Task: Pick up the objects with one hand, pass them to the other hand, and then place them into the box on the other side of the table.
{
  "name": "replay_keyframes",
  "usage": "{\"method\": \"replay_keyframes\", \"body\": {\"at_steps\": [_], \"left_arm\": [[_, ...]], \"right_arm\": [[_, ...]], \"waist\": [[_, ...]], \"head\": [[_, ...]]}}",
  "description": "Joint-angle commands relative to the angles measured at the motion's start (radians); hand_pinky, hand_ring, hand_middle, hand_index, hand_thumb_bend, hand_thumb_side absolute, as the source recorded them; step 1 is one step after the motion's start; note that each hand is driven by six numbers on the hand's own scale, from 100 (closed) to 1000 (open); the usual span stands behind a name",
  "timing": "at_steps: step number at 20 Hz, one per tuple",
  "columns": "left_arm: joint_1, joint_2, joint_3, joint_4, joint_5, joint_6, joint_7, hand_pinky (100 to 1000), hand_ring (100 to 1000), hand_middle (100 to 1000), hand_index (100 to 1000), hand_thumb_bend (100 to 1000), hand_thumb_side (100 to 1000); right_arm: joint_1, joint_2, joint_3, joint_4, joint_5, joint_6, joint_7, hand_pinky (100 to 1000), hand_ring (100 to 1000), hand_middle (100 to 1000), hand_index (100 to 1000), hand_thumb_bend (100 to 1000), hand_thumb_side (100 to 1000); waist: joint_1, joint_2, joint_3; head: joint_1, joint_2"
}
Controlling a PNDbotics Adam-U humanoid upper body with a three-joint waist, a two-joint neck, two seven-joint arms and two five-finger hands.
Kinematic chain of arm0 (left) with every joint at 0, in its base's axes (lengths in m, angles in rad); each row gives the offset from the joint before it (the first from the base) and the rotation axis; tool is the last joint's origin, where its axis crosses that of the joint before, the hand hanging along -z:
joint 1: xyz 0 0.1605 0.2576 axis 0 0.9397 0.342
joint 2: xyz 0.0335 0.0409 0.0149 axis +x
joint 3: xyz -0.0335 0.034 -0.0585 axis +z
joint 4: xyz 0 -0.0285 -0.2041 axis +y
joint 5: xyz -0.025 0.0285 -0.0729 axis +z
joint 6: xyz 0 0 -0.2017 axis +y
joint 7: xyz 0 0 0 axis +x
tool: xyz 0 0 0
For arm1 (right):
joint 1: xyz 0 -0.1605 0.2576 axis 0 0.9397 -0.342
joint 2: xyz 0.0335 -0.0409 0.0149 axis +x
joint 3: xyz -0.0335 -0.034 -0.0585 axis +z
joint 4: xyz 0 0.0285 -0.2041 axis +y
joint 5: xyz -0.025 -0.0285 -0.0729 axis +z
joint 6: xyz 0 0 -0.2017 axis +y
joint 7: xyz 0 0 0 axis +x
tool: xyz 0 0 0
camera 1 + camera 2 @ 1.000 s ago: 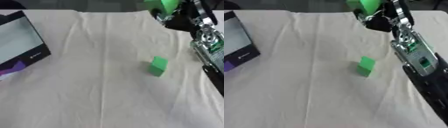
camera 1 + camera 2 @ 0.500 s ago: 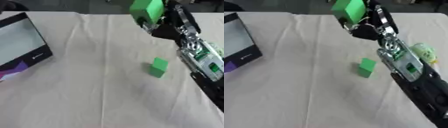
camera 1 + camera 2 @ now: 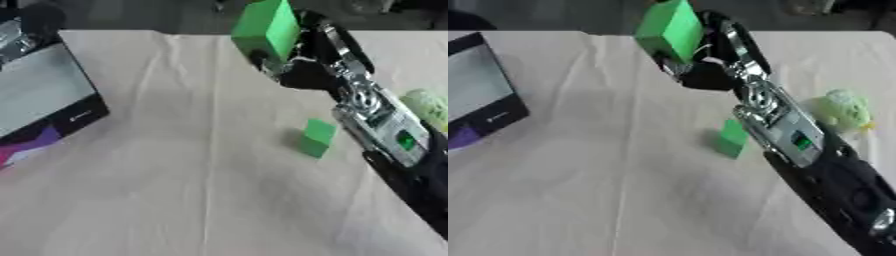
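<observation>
the green block [image 3: 267,27] sits in my right hand [image 3: 302,67], fingers curled round it, raised above the table [image 3: 175,175] well right of the box [image 3: 44,100]. i should carry it level toward the box for my left hand, partly seen, avoiding the 1 small green block [image 3: 315,138] below.

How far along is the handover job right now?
Done: the right hand has lifted a green block off the table. In hand: that block, not yet passed; the left hand shows at the top left edge. Left: the handover, placing it in the box, then the smaller green block.
</observation>
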Motion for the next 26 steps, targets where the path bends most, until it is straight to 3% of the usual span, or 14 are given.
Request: {"method": "replay_keyframes", "body": {"at_steps": [1,10,15,19,26], "left_arm": [[-0.045,0.03,-0.032,-0.014,-0.041,0.01,-0.076,914,698,714,772,502,495],[-0.11,-0.006,-0.08,-0.014,-0.123,0.012,-0.207,923,742,747,795,545,455],[-0.14,-0.025,-0.098,-0.014,-0.214,0.008,-0.239,911,767,766,808,599,375],[-0.15,-0.044,-0.122,-0.014,-0.295,0.008,-0.256,908,771,768,811,581,360],[-0.165,-0.078,-0.155,-0.014,-0.348,0.03,-0.281,906,772,769,811,572,355]], "right_arm": [[-0.022,0.0,0.01,-0.004,0.018,-0.001,0.02,502,518,536,517,413,100],[-0.035,0.019,0.056,0.009,0.049,0.014,0.074,501,518,536,517,407,100],[-0.042,0.026,0.072,-0.001,0.069,0.02,0.101,500,518,536,517,401,100],[-0.047,0.024,0.088,-0.02,0.094,0.03,0.139,499,517,536,517,398,100],[-0.062,0.028,0.11,-0.046,0.113,0.051,0.193,500,518,536,517,397,100]], "waist": [[0.016,-0.034,0.003],[0.016,-0.035,0.012],[0.015,-0.036,0.015],[0.015,-0.036,0.015],[0.013,-0.035,0.014]], "head": [[0.0,-0.002],[0.0,-0.002],[0.001,-0.002],[0.004,-0.002],[0.008,-0.002]]}}
